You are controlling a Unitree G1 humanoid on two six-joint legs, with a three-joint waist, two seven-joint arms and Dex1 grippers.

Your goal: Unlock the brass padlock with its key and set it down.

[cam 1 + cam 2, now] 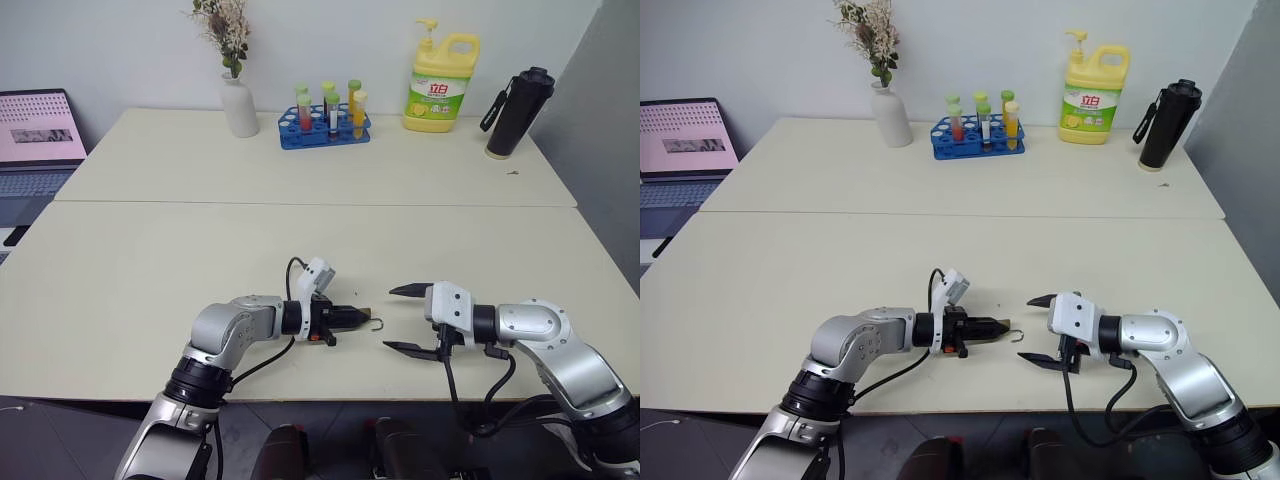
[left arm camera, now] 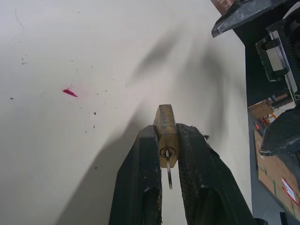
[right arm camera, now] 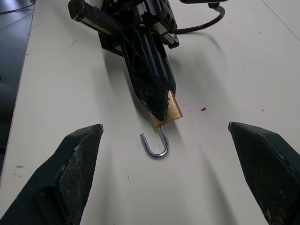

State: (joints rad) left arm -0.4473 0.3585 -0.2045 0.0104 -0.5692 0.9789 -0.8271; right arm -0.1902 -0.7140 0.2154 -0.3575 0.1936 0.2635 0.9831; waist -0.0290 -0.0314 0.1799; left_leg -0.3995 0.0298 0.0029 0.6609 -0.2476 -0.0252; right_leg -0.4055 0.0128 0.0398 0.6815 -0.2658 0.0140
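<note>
My left gripper (image 1: 352, 316) is shut on the brass padlock (image 2: 165, 127), low over the table near its front edge. The lock's body is pinched between the black fingers (image 2: 140, 178). Its silvery shackle (image 3: 157, 145) hangs out past the fingertips as an open hook, free at one end. A thin silver strip (image 2: 168, 174) sticks out of the keyhole; I cannot tell whether it is the key. My right gripper (image 1: 389, 319) faces the lock from a short way off. It stands wide open and holds nothing.
At the back of the table stand a white vase (image 1: 239, 105), a blue test-tube rack (image 1: 324, 127), a yellow detergent bottle (image 1: 441, 85) and a black bottle (image 1: 519, 112). A laptop (image 1: 38, 140) sits far left. A red speck (image 2: 69, 92) marks the tabletop.
</note>
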